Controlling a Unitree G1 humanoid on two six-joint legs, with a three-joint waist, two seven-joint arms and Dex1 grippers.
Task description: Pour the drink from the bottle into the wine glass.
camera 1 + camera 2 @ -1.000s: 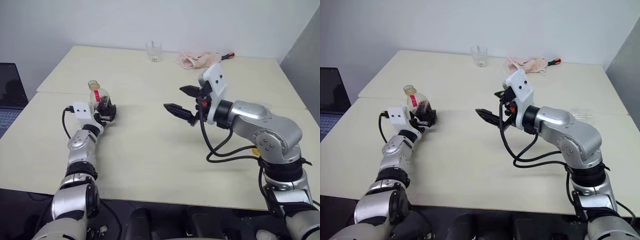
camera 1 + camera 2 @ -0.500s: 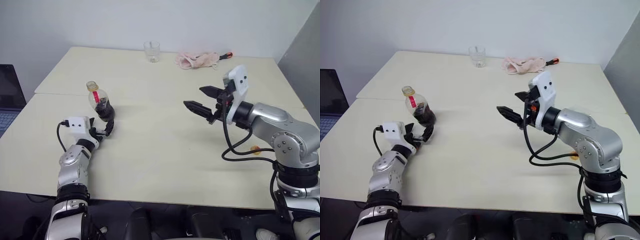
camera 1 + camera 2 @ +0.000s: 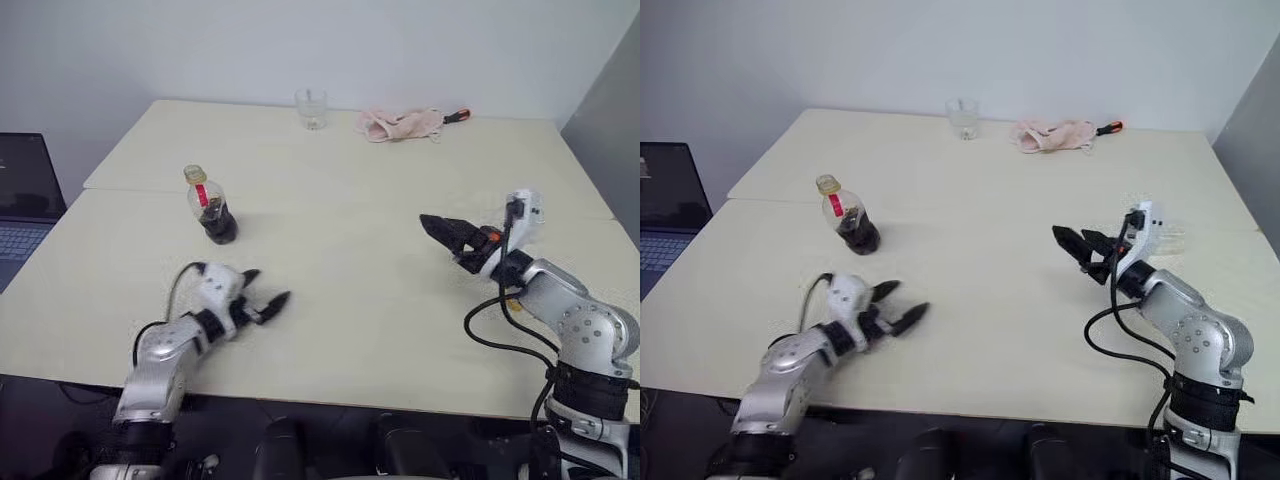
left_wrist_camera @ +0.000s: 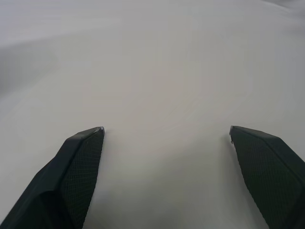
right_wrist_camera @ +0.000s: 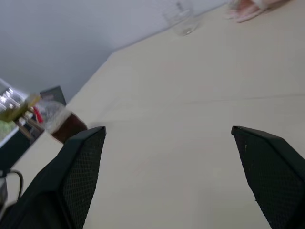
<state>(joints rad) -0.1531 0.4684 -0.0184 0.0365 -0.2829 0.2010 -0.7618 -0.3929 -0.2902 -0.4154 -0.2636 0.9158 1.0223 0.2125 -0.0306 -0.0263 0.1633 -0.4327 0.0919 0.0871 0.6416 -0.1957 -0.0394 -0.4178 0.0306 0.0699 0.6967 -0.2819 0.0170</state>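
Jaws-wise: spread wide on both sides, nothing pinched in either.

Far left, off the table edge: dark laptop (image 3: 25,190), partly cut off.

Next over, the left gripper (image 3: 268,285), hanging low over the front part of the pale table (image 3: 350,330), pointing forward and toward the middle. Bare tabletop between its two black fingers in the left wrist view, so holding nothing and touching nothing as far as can be told.

Beyond that gripper, further back on the table: the bottle (image 3: 210,205). Standing upright, cap off, red label at the neck, and the drink (image 3: 218,224) sitting dark in the round belly, filling roughly the lower half. Well apart from both grippers. Also caught at an angle in the right wrist view, beside one finger.

Way at the back near the far edge, about mid-table: short clear tumbler (image 3: 311,108). Right of it, a crumpled pink cloth (image 3: 400,123), with a red-handled tool (image 3: 456,114) poking out just beside the cloth's right end.

Right side: the right gripper (image 3: 445,238), held above the table, roughly level, pointing toward the middle. Fingers apart, plain tabletop between them in the right wrist view.

Just behind the right wrist, a faint clear shape (image 3: 1170,238) on the table. Too washed out to say what.
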